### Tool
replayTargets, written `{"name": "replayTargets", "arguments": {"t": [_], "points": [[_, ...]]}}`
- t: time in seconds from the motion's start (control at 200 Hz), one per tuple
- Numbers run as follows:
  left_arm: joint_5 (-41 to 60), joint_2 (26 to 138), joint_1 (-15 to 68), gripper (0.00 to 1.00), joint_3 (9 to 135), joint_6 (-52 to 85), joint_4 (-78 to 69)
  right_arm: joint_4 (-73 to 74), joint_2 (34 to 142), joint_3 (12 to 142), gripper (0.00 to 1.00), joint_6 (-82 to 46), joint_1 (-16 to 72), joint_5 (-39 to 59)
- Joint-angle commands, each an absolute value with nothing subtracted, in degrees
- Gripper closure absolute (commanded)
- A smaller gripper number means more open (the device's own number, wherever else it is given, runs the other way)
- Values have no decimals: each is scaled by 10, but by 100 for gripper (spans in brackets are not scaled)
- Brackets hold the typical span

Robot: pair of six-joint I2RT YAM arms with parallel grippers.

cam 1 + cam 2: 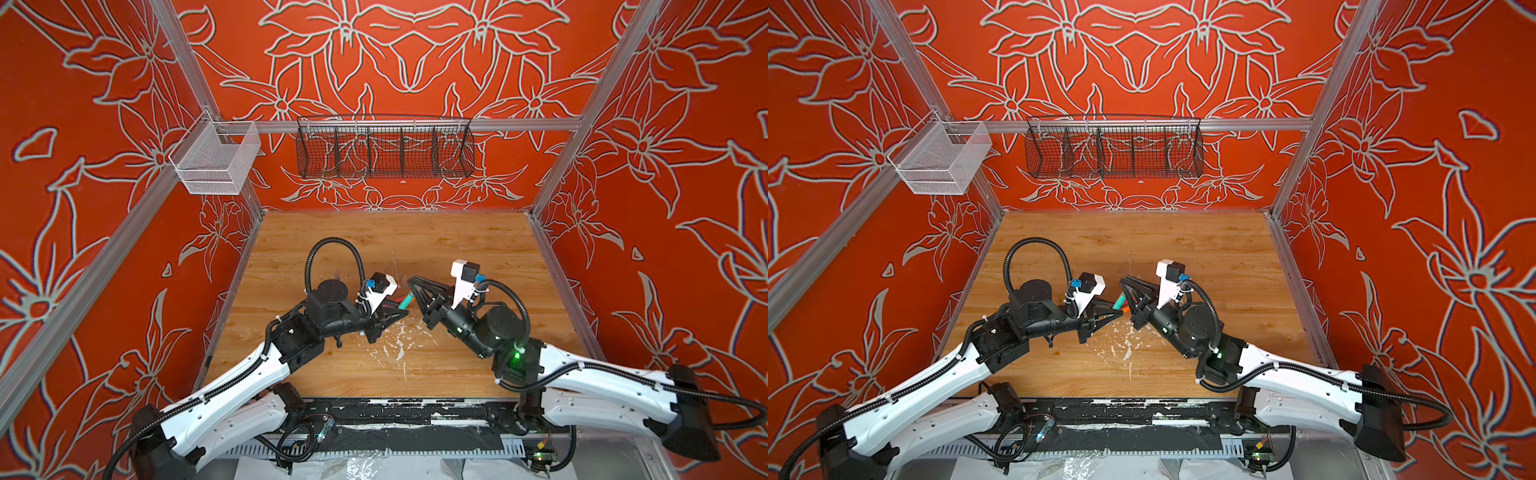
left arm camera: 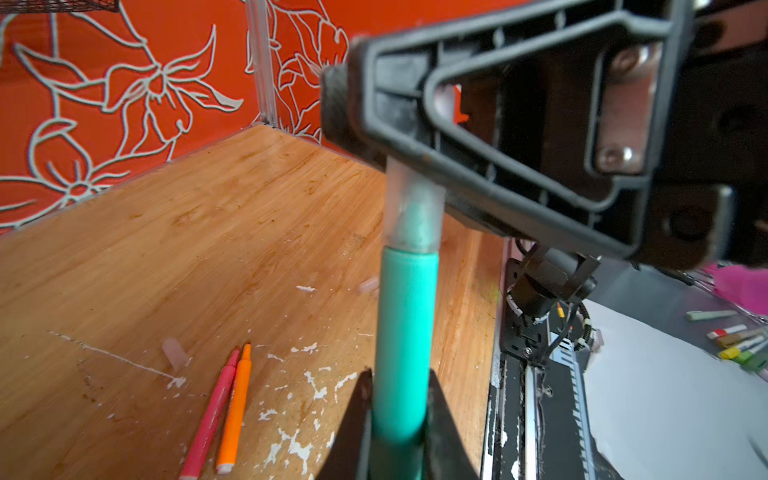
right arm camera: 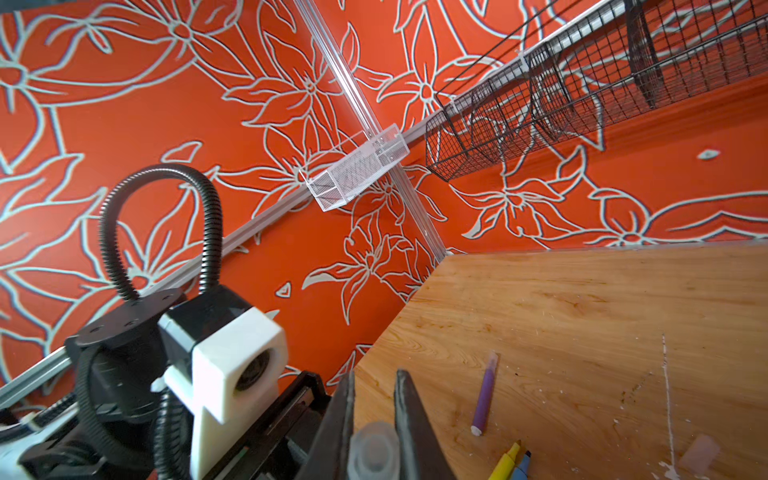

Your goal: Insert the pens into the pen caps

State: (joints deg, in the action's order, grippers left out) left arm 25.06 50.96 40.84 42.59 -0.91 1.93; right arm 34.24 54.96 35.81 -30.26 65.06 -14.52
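My left gripper [image 2: 399, 374] is shut on the green pen [image 2: 405, 340], held by its rear end. The pen's tip sits inside a clear pen cap [image 2: 413, 208], and my right gripper [image 3: 374, 382] is shut on that cap [image 3: 372, 451]. In both top views the two grippers [image 1: 400, 311] [image 1: 411, 282] meet above the middle of the table, with the green pen [image 1: 1119, 302] between them. On the wood lie a pink-red pen [image 2: 212, 411] and an orange pen [image 2: 237, 411] side by side. A purple pen [image 3: 485, 392], a yellow pen [image 3: 505, 461] and a blue pen [image 3: 521, 465] lie there too.
Loose clear caps [image 2: 175, 353] [image 2: 369, 286] [image 3: 700, 453] lie on the wooden table [image 1: 457, 257], which is flecked with white paint. A white mesh basket [image 1: 216, 158] hangs on the left rail and a black wire basket [image 1: 384, 151] on the back rail. Other markers [image 2: 739, 345] lie off the table's front edge.
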Motion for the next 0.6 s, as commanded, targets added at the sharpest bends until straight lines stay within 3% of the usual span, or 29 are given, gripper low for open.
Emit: {"name": "replayTargets", "arguments": {"t": [0.0,0.37,0.59], "points": [[141,504,384,100,456,32,-147,298,567,306,100,-306,695,-29],[11,532,406,100,465,0,-159,287,618,308,100,-349,721,-135],[135,491,403,100,471,44,-120,346,608,284,100,-294,721,-48]]}}
